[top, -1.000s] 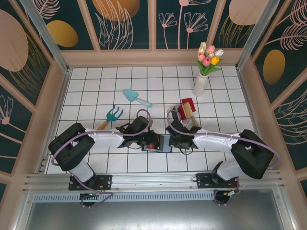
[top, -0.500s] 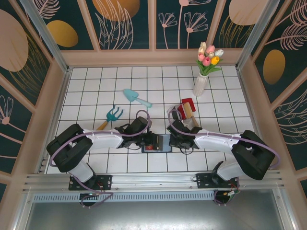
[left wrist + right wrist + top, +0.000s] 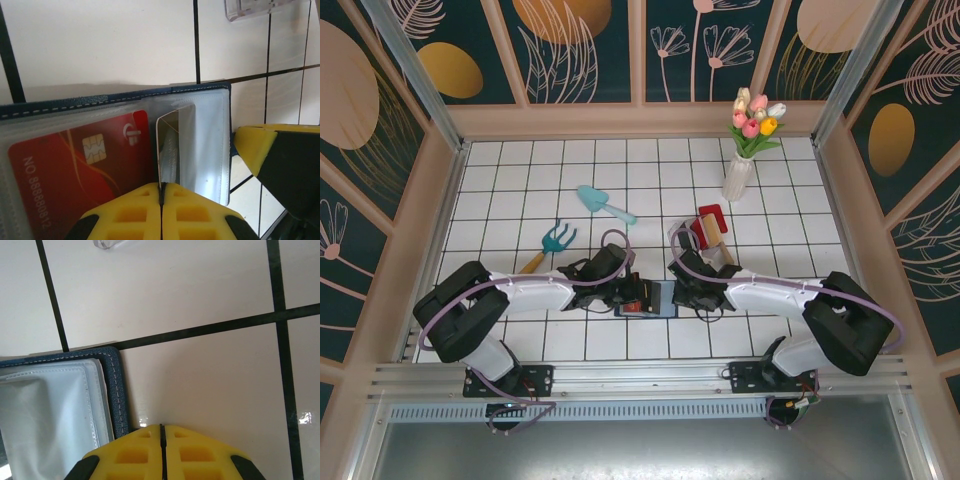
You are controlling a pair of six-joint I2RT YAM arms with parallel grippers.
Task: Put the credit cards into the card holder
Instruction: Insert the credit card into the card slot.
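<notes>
The navy card holder (image 3: 125, 95) lies open on the tiles, its clear sleeves facing up, near the front middle of the table (image 3: 658, 300). A red credit card (image 3: 75, 170) with a chip sits inside the left sleeve. My left gripper (image 3: 161, 187) is shut on a second thin credit card (image 3: 172, 132), which stands nearly edge-on over the holder's right sleeves. My right gripper (image 3: 161, 427) is shut on the holder's thin navy tab, its tips down on the tile against the holder's navy edge (image 3: 118, 390). One yellow finger of the right gripper (image 3: 255, 145) shows beside the holder's right edge.
A clear plastic rack (image 3: 252, 7) lies just beyond the holder. Farther back are a red toy shovel (image 3: 710, 228), a teal trowel (image 3: 603, 203), a teal hand rake (image 3: 553, 243) and a white vase of tulips (image 3: 740, 172). Wooden walls enclose the tiled table.
My left gripper has shifted slightly over the holder's left half. The right arm has stayed where it was.
</notes>
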